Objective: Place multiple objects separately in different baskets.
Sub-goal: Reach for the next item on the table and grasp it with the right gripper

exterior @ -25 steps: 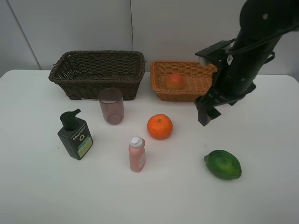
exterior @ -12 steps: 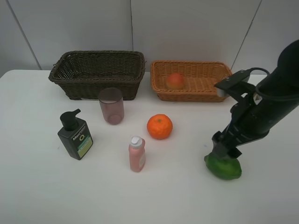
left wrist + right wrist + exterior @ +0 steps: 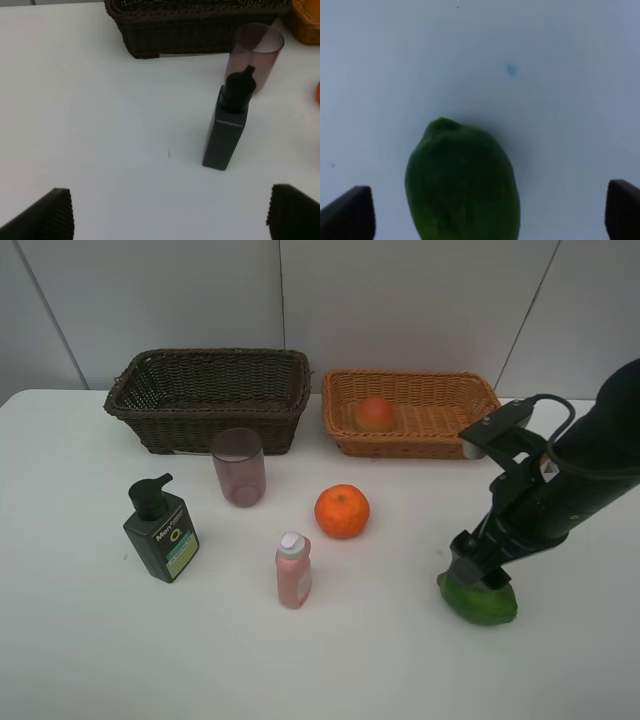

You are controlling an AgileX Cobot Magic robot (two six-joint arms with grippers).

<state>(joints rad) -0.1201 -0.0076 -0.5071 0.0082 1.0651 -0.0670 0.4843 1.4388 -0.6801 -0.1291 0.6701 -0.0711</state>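
Observation:
The green mango-like fruit (image 3: 488, 604) lies on the white table at the front right. My right gripper (image 3: 476, 566) is open and low over it; in the right wrist view the fruit (image 3: 462, 182) lies between the spread fingers (image 3: 350, 212). The peach (image 3: 375, 412) lies in the light tan basket (image 3: 400, 445). The dark brown basket (image 3: 150, 430) holds nothing that I can see. The orange (image 3: 342, 511), pink bottle (image 3: 293, 571), mauve cup (image 3: 239, 466) and green pump bottle (image 3: 160, 530) stand on the table. My left gripper (image 3: 170, 212) is open and empty, near the pump bottle (image 3: 231, 125).
Both baskets stand side by side at the back by the wall. The left wrist view shows the cup (image 3: 255, 52) behind the pump bottle, in front of the dark basket (image 3: 190, 37). My left arm is out of the exterior high view.
My right arm has swung from beside the tan basket down and forward to the green fruit, and now sits low over it. The other things have not moved.

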